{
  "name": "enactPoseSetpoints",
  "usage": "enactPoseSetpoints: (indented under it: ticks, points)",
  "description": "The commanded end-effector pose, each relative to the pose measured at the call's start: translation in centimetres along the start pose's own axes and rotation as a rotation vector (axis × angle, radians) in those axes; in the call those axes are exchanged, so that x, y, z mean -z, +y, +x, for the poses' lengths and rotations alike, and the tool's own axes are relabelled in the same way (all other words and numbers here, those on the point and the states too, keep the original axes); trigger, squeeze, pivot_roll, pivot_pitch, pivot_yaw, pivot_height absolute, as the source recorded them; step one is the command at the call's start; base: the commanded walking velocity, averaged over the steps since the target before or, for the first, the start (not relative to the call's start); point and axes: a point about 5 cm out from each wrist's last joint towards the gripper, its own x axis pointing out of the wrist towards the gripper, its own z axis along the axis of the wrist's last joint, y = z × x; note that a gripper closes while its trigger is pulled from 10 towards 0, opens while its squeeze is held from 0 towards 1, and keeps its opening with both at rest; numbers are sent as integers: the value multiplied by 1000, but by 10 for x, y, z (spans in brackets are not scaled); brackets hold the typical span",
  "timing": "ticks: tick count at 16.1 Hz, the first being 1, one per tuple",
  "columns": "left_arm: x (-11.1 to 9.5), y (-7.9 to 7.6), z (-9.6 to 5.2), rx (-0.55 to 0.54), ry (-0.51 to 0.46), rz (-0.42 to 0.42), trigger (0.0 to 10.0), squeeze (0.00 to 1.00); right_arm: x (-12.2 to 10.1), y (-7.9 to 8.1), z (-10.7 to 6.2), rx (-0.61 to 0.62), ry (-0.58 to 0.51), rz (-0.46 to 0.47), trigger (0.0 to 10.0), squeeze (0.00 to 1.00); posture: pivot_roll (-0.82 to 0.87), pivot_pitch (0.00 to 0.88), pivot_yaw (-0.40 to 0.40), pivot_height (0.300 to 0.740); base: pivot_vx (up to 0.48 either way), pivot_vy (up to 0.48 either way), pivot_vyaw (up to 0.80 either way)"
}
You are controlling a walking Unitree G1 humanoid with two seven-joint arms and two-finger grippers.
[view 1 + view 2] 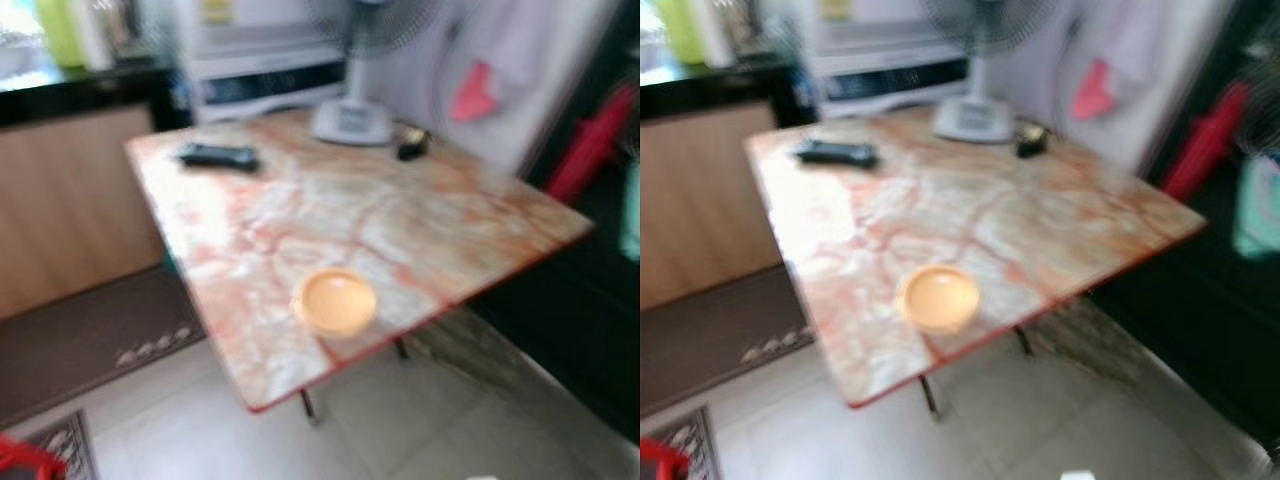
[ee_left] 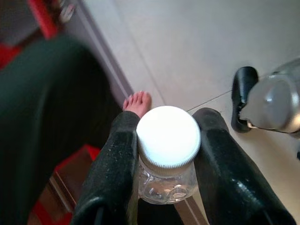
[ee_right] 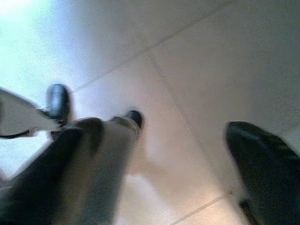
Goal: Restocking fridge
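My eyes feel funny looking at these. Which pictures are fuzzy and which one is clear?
Both eye views are smeared by motion: the table, bowl and fan have soft edges. The left wrist view is the sharpest: the jar in the left pincer shows crisp lid ridges. The right wrist view is blurry, with pale glare on the floor beyond the open right pincer.

A marble-patterned table (image 1: 420, 240) with a red edge stands on a pale tiled floor (image 1: 400, 430). On it lie a small orange bowl (image 1: 335, 300) near the front edge, a dark remote (image 1: 218, 156), a white fan base (image 1: 350, 122) and a small dark object (image 1: 412, 145), all blurred.
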Motion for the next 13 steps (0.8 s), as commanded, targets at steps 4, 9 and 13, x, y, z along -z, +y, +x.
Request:
enactPoseSetpoints:
  ticks: [4,9,13]
  points:
    - [-7,-6,1,32,-18,0,10000,0,12,-9,-3,24,45,-3,10000,0,166,0,-74,740,0,0,-800]
    - [-5,-8,1,43,-6,15,10000,0,13,-9,-3,23,53,-13,10000,0,166,0,-73,740,0,0,-800]
    - [-7,-7,1,47,-8,33,10000,0,13,-8,-3,21,58,-18,10000,0,168,0,-72,740,0,0,-800]
